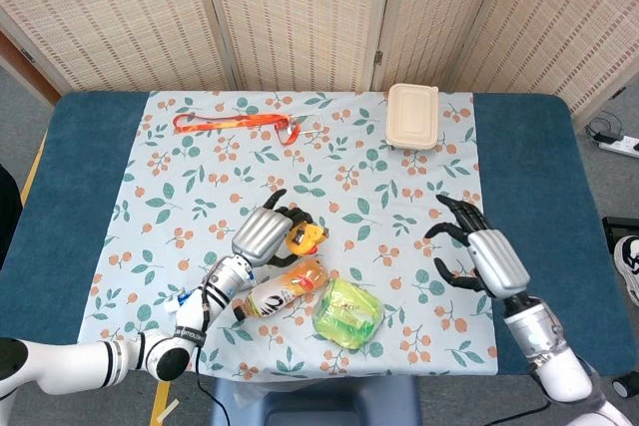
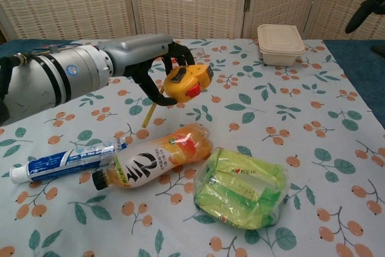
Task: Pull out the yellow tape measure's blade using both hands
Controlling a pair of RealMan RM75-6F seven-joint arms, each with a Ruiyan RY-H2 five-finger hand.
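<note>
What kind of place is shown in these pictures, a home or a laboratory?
Probably a staged test area rather than a home. Woven folding screens close off the table, its leaf-print cloth carries unrelated household items, and a power strip lies on the grey floor.

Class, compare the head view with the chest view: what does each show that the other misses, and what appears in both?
Only the head view shows the whole right hand, open above the cloth, and the blue table edges. Only the chest view shows most of the toothpaste tube and the red button on the yellow tape measure. Both show the left hand holding the measure lifted, the orange lanyard, the bottle, the green packet and the lidded box.
</note>
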